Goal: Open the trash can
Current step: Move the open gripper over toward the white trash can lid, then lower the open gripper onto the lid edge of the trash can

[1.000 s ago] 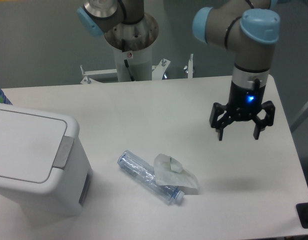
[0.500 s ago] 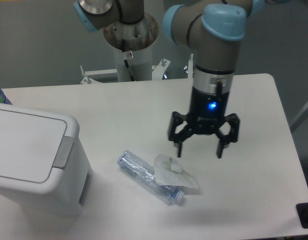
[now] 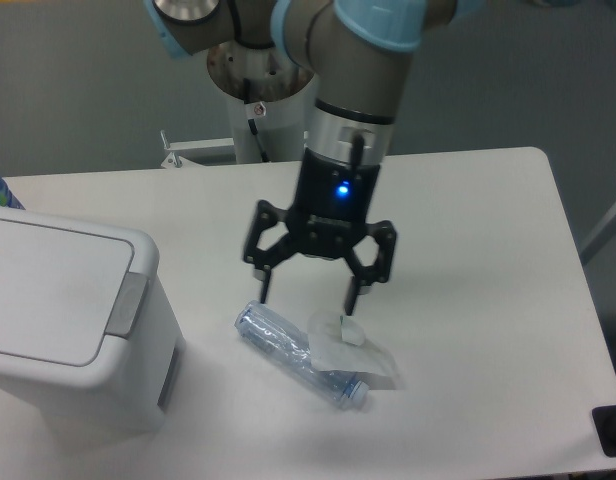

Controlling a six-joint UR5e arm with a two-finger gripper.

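Bin (image 3: 63,320) shut, tool (image 3: 308,300) spread.
Keep above the bottle (image 3: 298,352) below; press the tab (image 3: 127,305) to its left.

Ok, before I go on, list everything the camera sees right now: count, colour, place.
trash can: one, white with a light grey push tab, front left of the table, lid shut.
plastic bottle: one, clear, crushed, lying on the table right of the trash can.
table: one, white, fills most of the view.
blue object: one, only a sliver at the left edge, cannot tell what.
gripper: one, black, open, above the bottle.
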